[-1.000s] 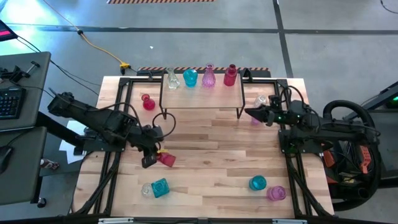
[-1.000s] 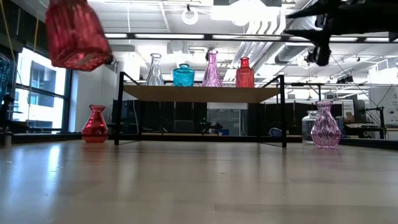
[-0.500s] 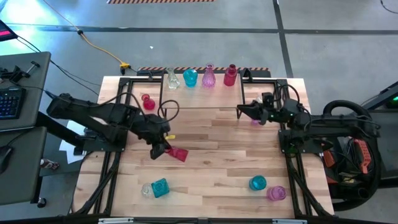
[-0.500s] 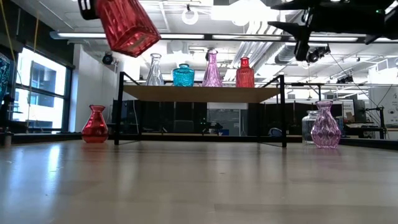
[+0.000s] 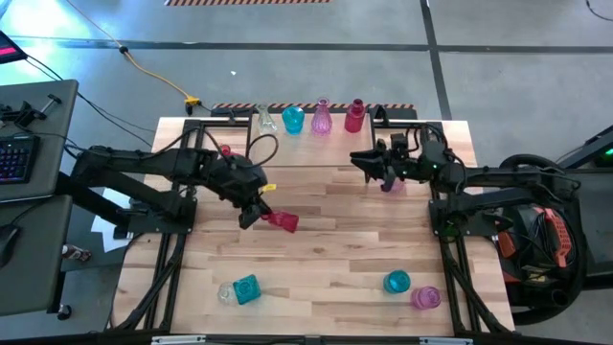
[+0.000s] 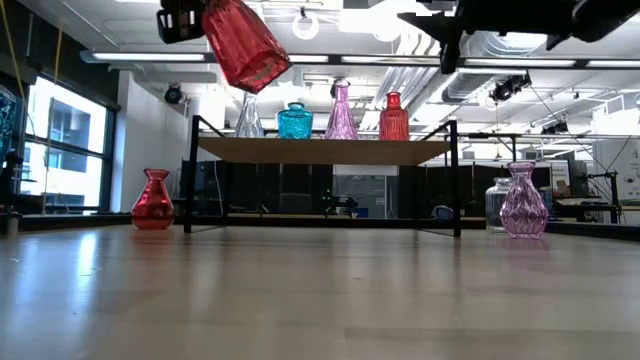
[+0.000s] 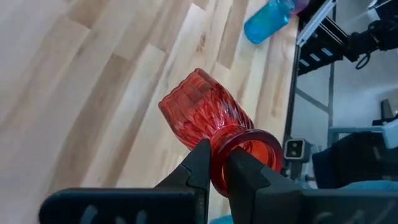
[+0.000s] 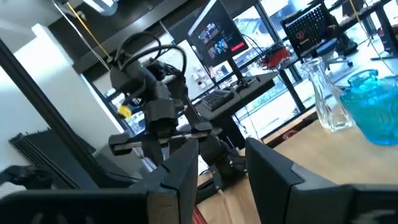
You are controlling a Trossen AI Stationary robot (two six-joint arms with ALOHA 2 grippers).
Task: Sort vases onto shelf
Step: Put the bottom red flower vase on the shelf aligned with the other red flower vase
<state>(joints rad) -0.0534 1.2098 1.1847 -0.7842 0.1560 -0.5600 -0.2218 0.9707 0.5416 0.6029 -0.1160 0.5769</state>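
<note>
1 red ribbed vase hung tilted above the counter, short of the shelf; your left gripper had its jaws clamped on the rim. Glass looked slippery and fragile, so you gripped near the neck. Right gripper jaws stood apart, empty.

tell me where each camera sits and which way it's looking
High view: above the table, looking straight down; both arms show, left hand holding a red vase in the air, right hand by the shelf.
Low view: at tabletop height, looking level toward the shelf and room; both arms enter from above.
Left wrist view: on the left arm, looking past its fingers clamped on the red vase's rim.
Right wrist view: on the right arm, looking past its open fingers at the left arm.
Shared: the red vase shows in the high, low and left wrist views.
</note>
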